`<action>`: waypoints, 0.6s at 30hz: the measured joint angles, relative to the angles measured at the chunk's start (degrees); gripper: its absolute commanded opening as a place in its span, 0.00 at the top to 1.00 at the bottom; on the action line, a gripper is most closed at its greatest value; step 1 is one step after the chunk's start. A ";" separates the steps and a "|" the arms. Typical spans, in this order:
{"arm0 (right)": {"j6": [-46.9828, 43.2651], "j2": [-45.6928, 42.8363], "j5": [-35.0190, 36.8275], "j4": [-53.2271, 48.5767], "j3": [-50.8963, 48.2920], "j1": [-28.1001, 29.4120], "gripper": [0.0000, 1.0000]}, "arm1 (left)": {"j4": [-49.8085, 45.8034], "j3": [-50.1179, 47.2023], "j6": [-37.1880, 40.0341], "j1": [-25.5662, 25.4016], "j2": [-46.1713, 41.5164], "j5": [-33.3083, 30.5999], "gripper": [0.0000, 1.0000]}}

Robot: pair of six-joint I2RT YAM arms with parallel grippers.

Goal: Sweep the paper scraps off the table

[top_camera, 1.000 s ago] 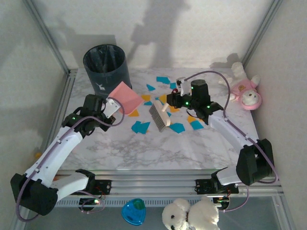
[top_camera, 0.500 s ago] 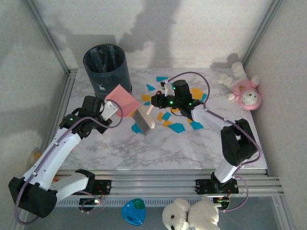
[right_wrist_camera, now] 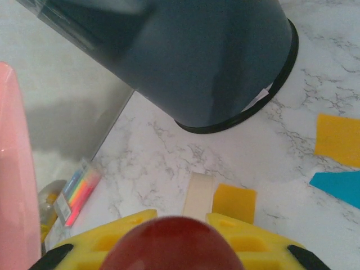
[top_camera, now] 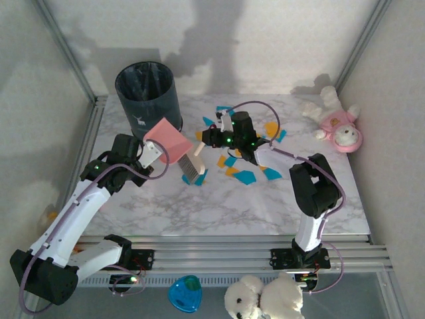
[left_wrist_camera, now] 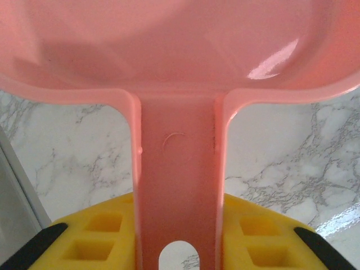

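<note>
**Q:** Where do the paper scraps (top_camera: 246, 176) lie?

**A:** Teal and orange pieces are scattered over the far middle of the marble table (top_camera: 199, 212), most of them under and around the right arm. One teal piece lies just beside the bristles of the brush (top_camera: 192, 164).

**Q:** How do the grippers stand?

**A:** The right gripper (top_camera: 211, 138) is clamped on the brush handle, bristles pointing down. Whether they touch the table cannot be told. The left gripper (top_camera: 151, 151) is closed on the handle of the pink dustpan (top_camera: 169, 136), which is held tilted, just left of the brush.

**Q:** What surrounds them?

**A:** A dark waste bin (top_camera: 145, 90) stands at the far left corner, and a plush bear (top_camera: 340, 129) in pink lies at the far right
</note>
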 measured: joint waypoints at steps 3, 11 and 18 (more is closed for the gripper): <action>0.11 0.68 1.70 -0.26 0.00 0.24 1.00 | 0.02 -0.57 0.37 0.00 -0.59 0.04 0.82; -2.97 0.63 8.31 -5.14 -0.20 0.28 1.00 | -0.15 -1.31 1.68 0.00 -0.59 1.60 0.81; -8.20 -6.10 15.06 -10.60 -4.22 0.28 1.00 | -1.46 -1.51 5.86 -0.02 0.13 5.88 0.81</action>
